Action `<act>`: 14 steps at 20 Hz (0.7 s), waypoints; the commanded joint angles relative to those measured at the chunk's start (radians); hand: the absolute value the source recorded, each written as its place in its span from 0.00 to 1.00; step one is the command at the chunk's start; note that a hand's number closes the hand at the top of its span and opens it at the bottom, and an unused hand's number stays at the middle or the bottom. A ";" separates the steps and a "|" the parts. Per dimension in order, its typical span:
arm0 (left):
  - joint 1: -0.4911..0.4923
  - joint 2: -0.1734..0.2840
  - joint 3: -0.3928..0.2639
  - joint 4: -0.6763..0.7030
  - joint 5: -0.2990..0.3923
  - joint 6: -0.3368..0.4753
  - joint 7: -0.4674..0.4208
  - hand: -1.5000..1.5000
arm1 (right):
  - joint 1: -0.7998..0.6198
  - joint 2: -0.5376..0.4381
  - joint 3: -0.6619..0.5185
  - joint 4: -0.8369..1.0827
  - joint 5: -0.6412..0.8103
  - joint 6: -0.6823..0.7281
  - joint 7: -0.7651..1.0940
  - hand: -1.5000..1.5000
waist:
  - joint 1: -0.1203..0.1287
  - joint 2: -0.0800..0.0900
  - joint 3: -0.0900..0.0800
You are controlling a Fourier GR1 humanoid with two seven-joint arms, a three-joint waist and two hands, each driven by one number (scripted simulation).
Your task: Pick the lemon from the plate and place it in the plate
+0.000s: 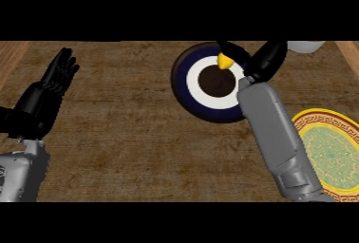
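While open, right hand [247, 56] above lemon [225, 61]

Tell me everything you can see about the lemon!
Only a small, pointed bit of the lemon shows, bright yellow and smooth. It sits over the upper part of the dark blue and white plate. The right hand is open above it, black fingers hiding the rest.

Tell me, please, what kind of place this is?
Probably a kitchen counter or dining table: a brown wooden top carries a dark blue and white plate and a gold-rimmed green plate, with a lemon.
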 commanded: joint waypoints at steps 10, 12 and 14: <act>0.032 -0.007 0.021 -0.019 -0.021 0.001 0.010 0.50 | 0.624 -0.021 0.193 -0.664 -0.150 0.034 -0.097 0.00 | -0.032 -0.007 -0.002; 0.026 0.007 0.034 -0.081 0.008 -0.006 0.086 0.50 | 0.735 -0.038 0.221 -0.766 -0.163 0.062 -0.115 0.00 | -0.030 -0.008 -0.001; 0.038 -0.025 0.026 0.008 -0.024 0.002 -0.028 0.50 | 0.853 -0.027 0.236 -0.832 -0.226 0.050 -0.204 0.00 | -0.034 -0.005 -0.001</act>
